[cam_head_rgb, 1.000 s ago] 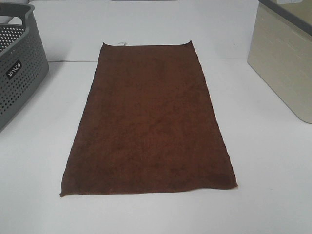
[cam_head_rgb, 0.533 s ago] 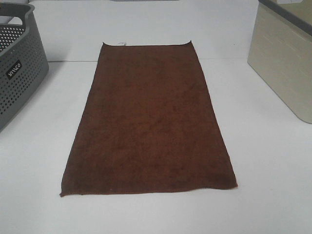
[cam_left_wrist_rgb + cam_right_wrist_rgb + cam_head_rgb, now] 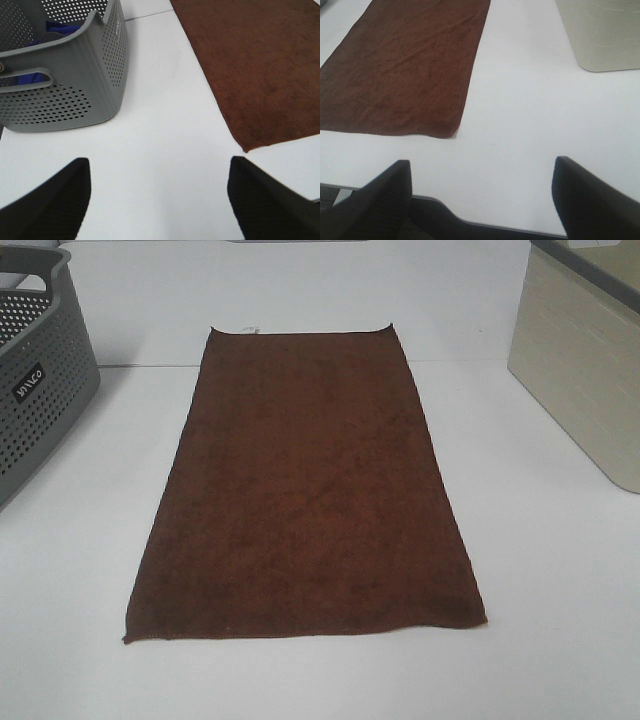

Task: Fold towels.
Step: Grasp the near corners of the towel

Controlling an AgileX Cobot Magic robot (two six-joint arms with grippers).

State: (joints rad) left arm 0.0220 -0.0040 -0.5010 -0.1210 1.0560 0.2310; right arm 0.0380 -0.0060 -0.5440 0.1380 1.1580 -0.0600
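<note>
On white table (image 3: 560, 620), dark reddish-brown rectangular terry towel (image 3: 305, 490) lying flat between grey perforated plastic basket (image 3: 40, 390) and beige bin (image 3: 585, 380); left jaws, right jaws hanging spread.

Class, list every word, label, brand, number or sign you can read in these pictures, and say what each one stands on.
"INNCO", as best it reads (the white letters are blurred, so this is uncertain): on a small black label on the side of the grey perforated basket.
White tag at the far edge of the brown towel: too small to read.
No other text shows.
</note>
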